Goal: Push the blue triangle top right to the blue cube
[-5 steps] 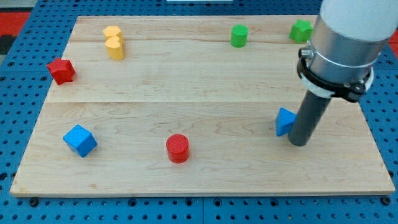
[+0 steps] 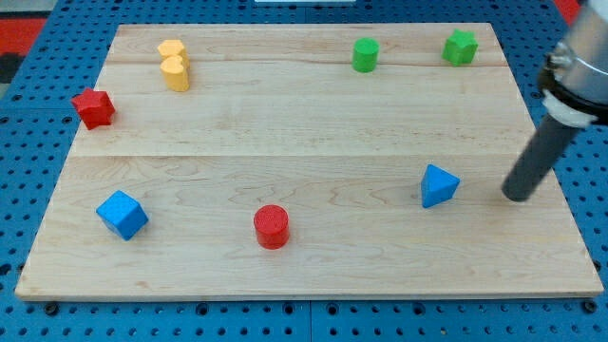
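My tip (image 2: 518, 198) sits at about 3 o'clock from the blue triangle (image 2: 438, 184), apart from it with bare wood between. The blue cube (image 2: 122, 214) lies far off at the triangle's 9 o'clock, near the view's left edge and slightly lower. There are no fingers on this rig, just the rod, so there is nothing spread or pinched to report.

The main risk, as I judge it: the triangle's faces are slanted, so an off-centre push could spin it and let it slip off the rod. The route crosses most of the tabletop (image 2: 313, 142), so small heading errors would add up. The red cylinder (image 2: 271, 226) stands below the direct line, and a low drift could clip it. A shove carried too far could knock the cube itself, and I need the triangle to end at its 1–2 o'clock.

The blocks look like smooth, matte-painted solids. The tabletop is pale wood with visible grain and plank seams; it should slide easily. Elsewhere are a red star-like block (image 2: 93, 107), a yellow heart-like block (image 2: 174, 65), a green cylinder (image 2: 365, 54) and a green block (image 2: 460, 46) of unclear shape.
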